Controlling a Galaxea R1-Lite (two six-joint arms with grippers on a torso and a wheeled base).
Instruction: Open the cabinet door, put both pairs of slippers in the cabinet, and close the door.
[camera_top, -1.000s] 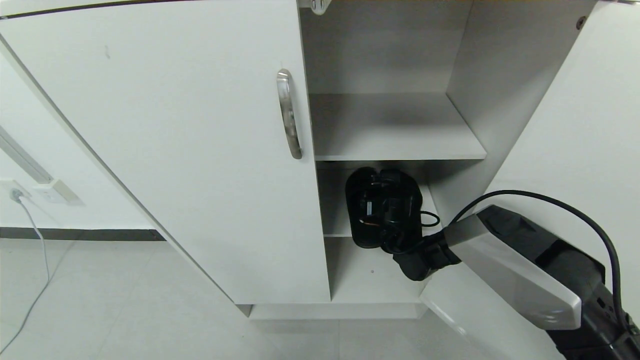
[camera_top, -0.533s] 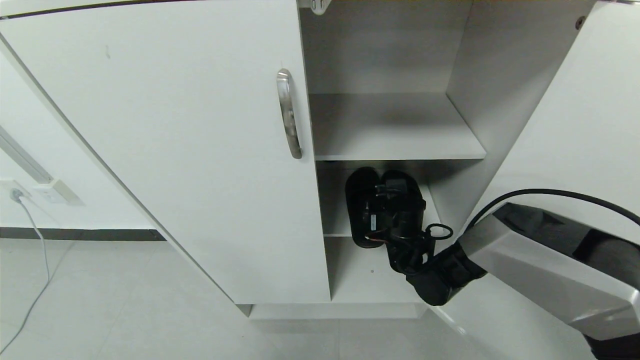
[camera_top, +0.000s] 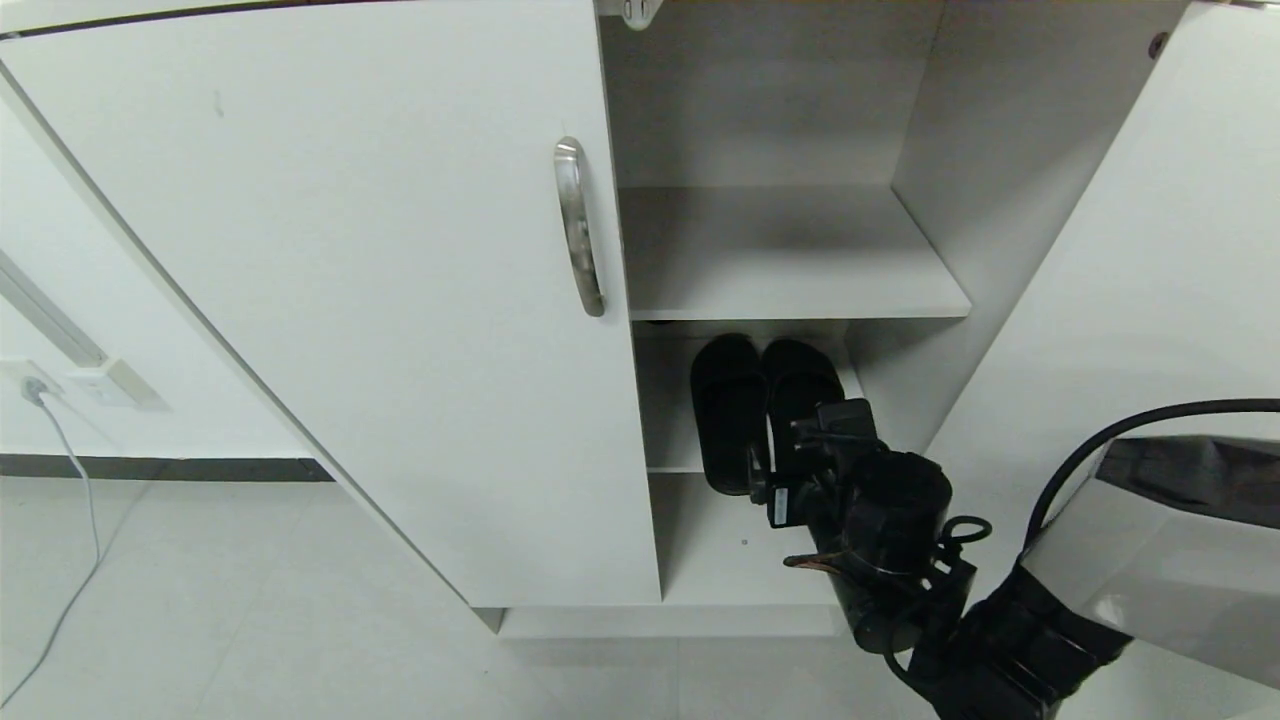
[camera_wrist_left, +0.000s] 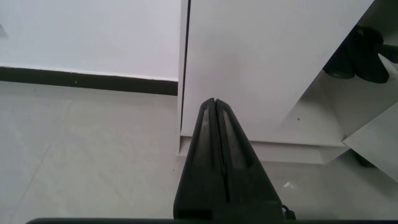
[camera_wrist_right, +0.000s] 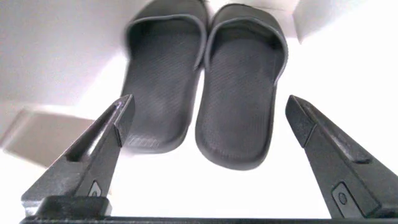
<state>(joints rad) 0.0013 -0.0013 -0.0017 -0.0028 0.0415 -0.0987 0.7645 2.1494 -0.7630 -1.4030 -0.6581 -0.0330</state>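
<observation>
A pair of black slippers (camera_top: 765, 400) lies side by side on the cabinet's lower shelf (camera_top: 665, 440), toes inward, heels at the front edge. My right gripper (camera_top: 800, 455) hangs just in front of the heels, outside the shelf, open and holding nothing. In the right wrist view the slippers (camera_wrist_right: 165, 81) lie beyond the spread fingers (camera_wrist_right: 118, 118) of the right gripper (camera_wrist_right: 208, 112). My left gripper (camera_wrist_left: 214, 106) is shut and empty, low over the floor, facing the foot of the closed left door (camera_wrist_left: 261, 56). The slippers (camera_wrist_left: 364, 56) show past that door's edge.
The cabinet's right door (camera_top: 1150, 250) stands open beside my right arm. The left door (camera_top: 350, 300), with its metal handle (camera_top: 578, 228), is closed. The upper shelf (camera_top: 790, 250) and the bottom board (camera_top: 720, 550) are bare. A wall socket with a cable (camera_top: 30, 390) sits at far left.
My right arm has drawn back out of the cabinet toward the lower right. The slippers it was covering stay on the shelf, mostly in sight.
</observation>
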